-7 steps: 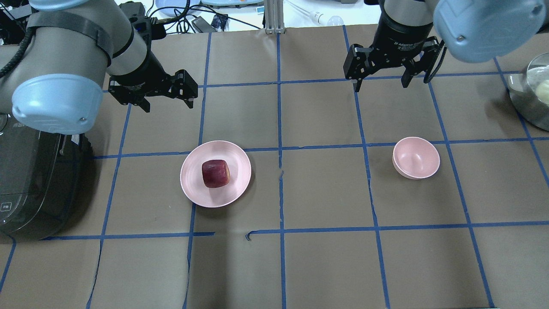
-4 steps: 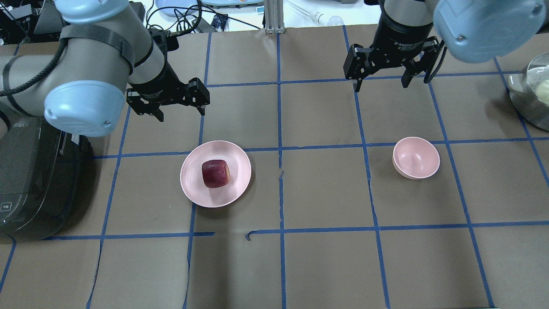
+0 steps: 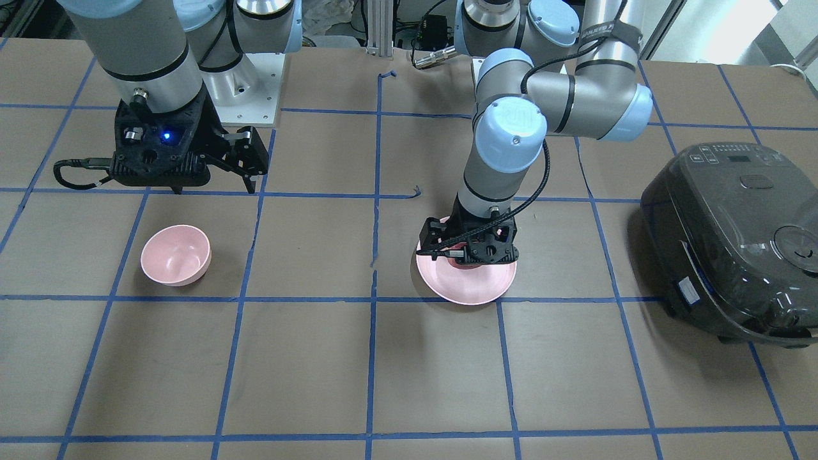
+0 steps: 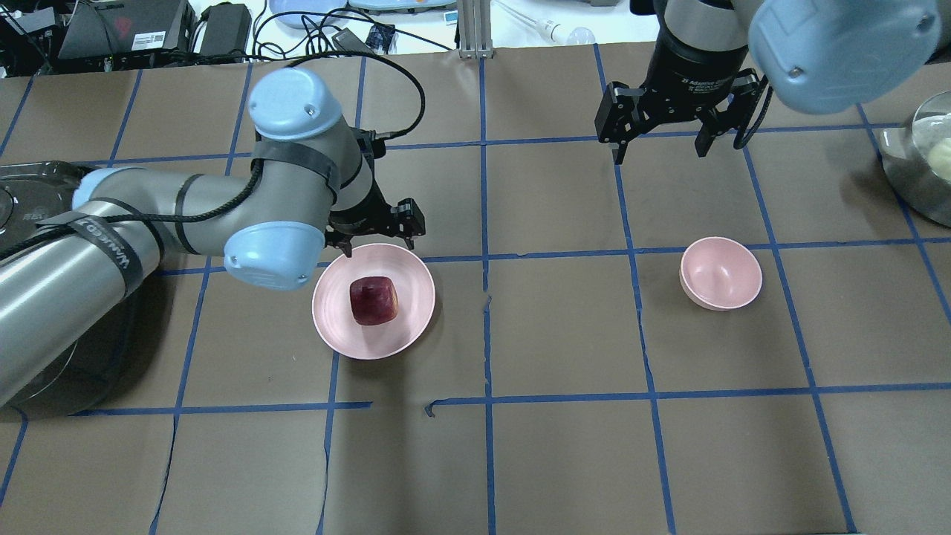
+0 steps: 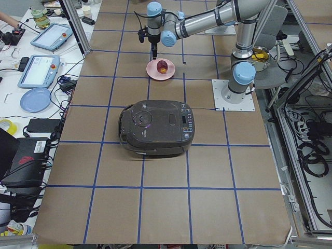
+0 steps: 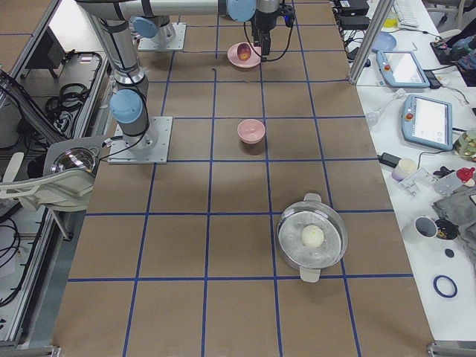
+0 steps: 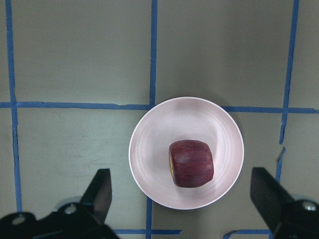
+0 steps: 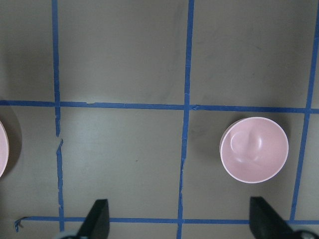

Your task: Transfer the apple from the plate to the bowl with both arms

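The dark red apple (image 4: 374, 300) lies in the middle of the wide pink plate (image 4: 334, 327). My left gripper (image 4: 377, 245) is open and empty, hovering above the plate's far rim. In the left wrist view its fingers (image 7: 102, 186) straddle the plate (image 7: 154, 149) and the apple (image 7: 192, 163) from above. The small pink bowl (image 4: 721, 273) stands empty to the right. My right gripper (image 4: 658, 154) is open and empty, high above the table beyond the bowl. The right wrist view shows the bowl (image 8: 254, 149) at its right.
A black rice cooker (image 3: 735, 243) stands at the table's left end, under my left arm. A steel pot (image 4: 921, 163) holding a pale round thing sits at the far right edge. Blue tape lines grid the brown table.
My left arm has swung right and toward the plate, bringing its open gripper from the far left to over the plate's far rim. The right arm, apple and bowl have stayed put.
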